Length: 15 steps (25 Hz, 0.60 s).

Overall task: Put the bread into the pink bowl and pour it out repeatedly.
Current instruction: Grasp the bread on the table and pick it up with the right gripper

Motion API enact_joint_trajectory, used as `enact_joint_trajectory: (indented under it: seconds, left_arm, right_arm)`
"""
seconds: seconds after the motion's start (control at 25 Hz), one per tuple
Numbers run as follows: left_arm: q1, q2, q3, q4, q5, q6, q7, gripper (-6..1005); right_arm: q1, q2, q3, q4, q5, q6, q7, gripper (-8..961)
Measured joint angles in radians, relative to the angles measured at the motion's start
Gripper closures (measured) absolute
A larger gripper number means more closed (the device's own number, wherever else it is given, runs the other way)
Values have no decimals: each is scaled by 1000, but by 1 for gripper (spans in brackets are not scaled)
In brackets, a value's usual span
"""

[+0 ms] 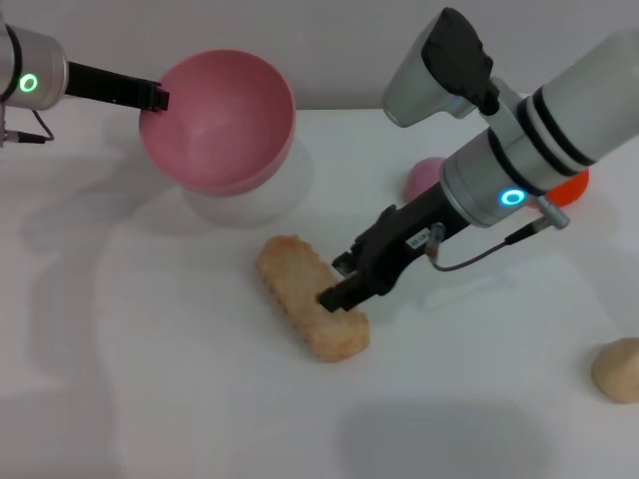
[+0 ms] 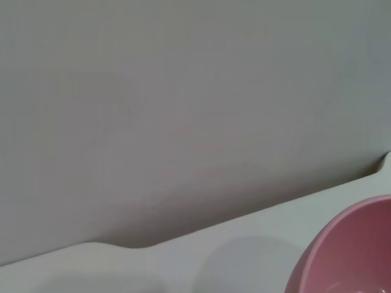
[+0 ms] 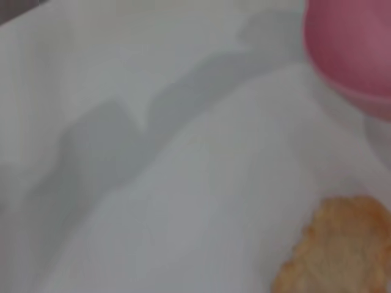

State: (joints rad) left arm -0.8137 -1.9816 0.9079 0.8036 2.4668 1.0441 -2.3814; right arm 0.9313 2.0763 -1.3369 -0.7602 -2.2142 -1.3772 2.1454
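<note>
Head view: our right tool (image 1: 337, 296) is open above the bread (image 1: 311, 296) at its near end; looks light, ridged, grippy.

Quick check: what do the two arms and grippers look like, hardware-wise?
Both arms: silver-grey wrists with glowing green-cyan ring lights. Left gripper is black. Right gripper is black, bearing a small white label; a grey cable loops beneath its wrist, and black bands ring the white forearm.
</note>
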Motion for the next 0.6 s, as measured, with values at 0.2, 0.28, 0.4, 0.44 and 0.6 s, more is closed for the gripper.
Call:
enact_joint_trajectory:
  seconds: [0.2,0.28,0.4,0.44,0.6]
  left_arm:
    - [3,-12,0,12,0,0,10,953]
    - [3,-15,1,13,0,-2,15,953]
    - [2,-20,1,13,0,-8,20,953]
    - [1,-21,1,14,0,-10,20,953]
    - [-1,-21,2,14,1,-12,22,953]
  right_arm:
    - [-7,1,-4,46,89,38,-34,392]
    - [-10,1,-9,60,115,48,-44,392]
    - [-12,2,-24,87,155,67,-58,393]
    - [-13,3,-27,95,161,73,-60,393]
    - [-14,4,-28,128,163,100,-61,394]
